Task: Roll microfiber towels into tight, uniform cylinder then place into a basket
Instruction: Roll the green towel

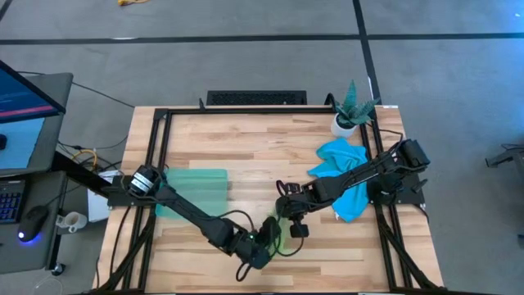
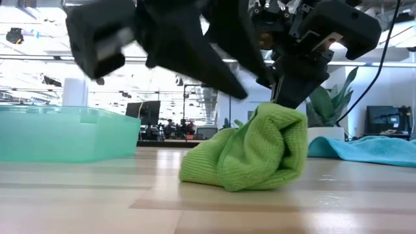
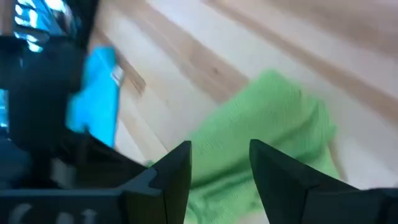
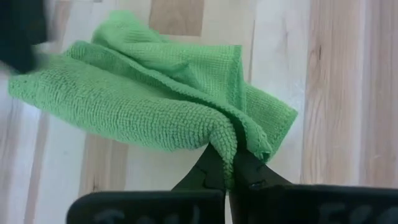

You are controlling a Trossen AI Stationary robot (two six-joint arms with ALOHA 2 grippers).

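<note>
The lime green towel (image 2: 250, 153) sits bunched in a loose heap on the tabletop (image 1: 270, 156), near its front edge, and everything here turns on that heap; my right tool (image 4: 227, 171) is clamped tight on one folded corner of the lime green towel, the fabric pinched into a ridge between my two fingers and lifted a little on that side, so the heap stands taller at my grip and slopes down to the wood on the other side; my left tool (image 3: 221, 162) hangs just above the lime green towel with its fingers parted and nothing between them, the cloth showing through the gap; seen from above, both my tools meet over the lime green towel, left arm reaching in from the basket side, right arm from the blue side; the basket (image 1: 195, 190) rests on the tabletop well to the left of the lime green towel, under my left arm, and from table height I see nothing inside it; the sky blue towel (image 1: 344, 168) lies crumpled and unrolled to the right of the lime green towel and farther back, partly under my right arm; a potted plant (image 1: 350, 111) stands just behind the sky blue towel, at the back edge.
</note>
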